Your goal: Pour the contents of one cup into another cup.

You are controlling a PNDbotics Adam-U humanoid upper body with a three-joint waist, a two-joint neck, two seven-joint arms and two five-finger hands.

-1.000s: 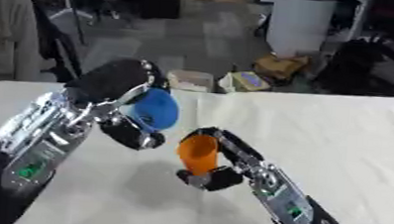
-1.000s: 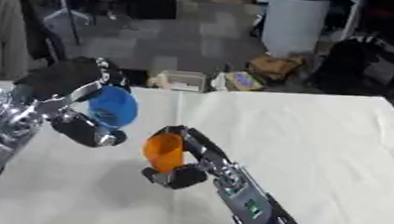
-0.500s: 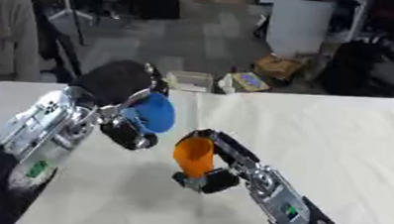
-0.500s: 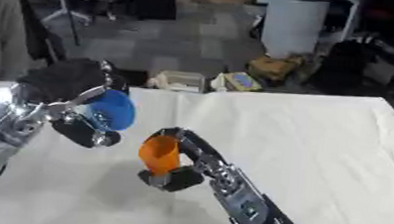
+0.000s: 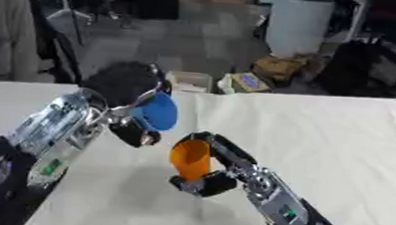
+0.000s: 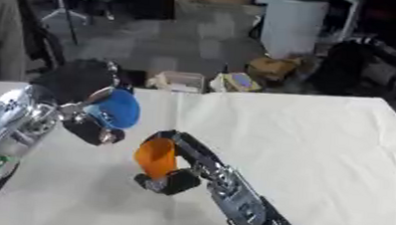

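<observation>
Blue plastic, smooth and rounded: the blue cup [image 5: 159, 114] is held by your left hand [image 5: 132, 105], its fingers and thumb curled round the cup's body, and it is raised above the white table [image 5: 322, 133] and tipped over toward the centre. Just below and beside it, your right hand [image 5: 213, 170] has its fingers wrapped round the orange cup [image 5: 190, 159], a tapered plastic cup that narrows toward its base, held off the table and leaning a little toward the blue one. The two cups are near each other but apart; whether anything lies in either cup cannot be told.

The step in hand appears to be the pour itself. To do it well, bring the blue cup's lip directly over the orange cup's mouth before you tip further. Hold the orange cup upright and steady, so that its opening faces up. Turn the left wrist slowly, since smooth walls are likely to let the contents slide out all at once. The table's covering looks matt and cloth-like, with soft creases, so anything spilled may be hard to recover from it.
</observation>
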